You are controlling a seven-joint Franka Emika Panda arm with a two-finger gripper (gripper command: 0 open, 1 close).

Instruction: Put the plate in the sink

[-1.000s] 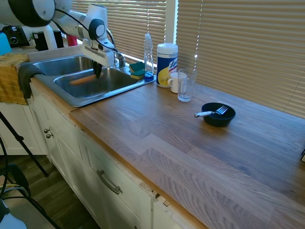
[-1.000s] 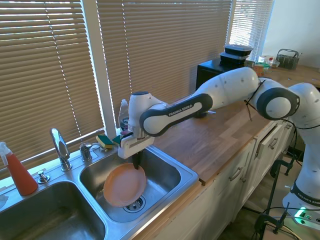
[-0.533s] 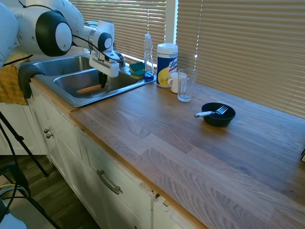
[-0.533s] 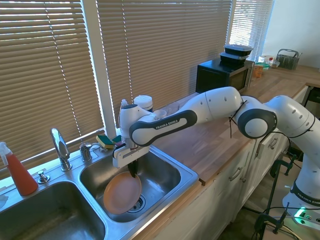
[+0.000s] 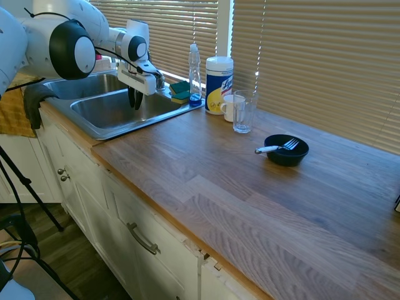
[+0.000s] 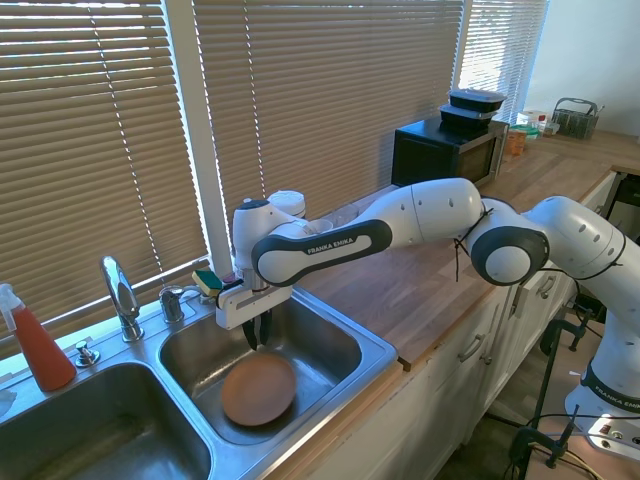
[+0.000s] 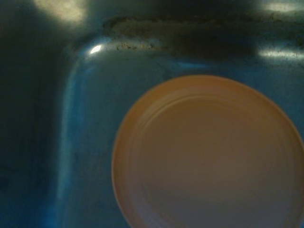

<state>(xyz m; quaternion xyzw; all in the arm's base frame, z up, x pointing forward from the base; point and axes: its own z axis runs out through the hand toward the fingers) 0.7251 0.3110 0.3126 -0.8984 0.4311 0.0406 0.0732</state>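
Note:
The salmon-pink plate (image 6: 258, 388) lies flat on the bottom of the sink's right-hand basin and fills much of the wrist view (image 7: 209, 152). In the first exterior view the sink's front wall hides it. The stainless steel sink (image 6: 372, 351) (image 5: 94, 130) has two basins. My gripper (image 6: 255, 335) (image 5: 134, 100) hangs open just above the plate's far edge, over the basin, with nothing between its fingers.
A chrome faucet (image 6: 120, 294) and a red spray bottle (image 6: 36, 346) stand behind the sink. Sponges (image 5: 180, 92), a soap bottle (image 5: 195, 70), a wipes canister (image 5: 219, 75), a glass (image 5: 244, 111) and a black bowl with a fork (image 5: 286, 150) sit on the wooden counter.
The plate hung tilted from my shut gripper inside the basin. It now lies flat on the basin floor, and my gripper has opened and moved down a little.

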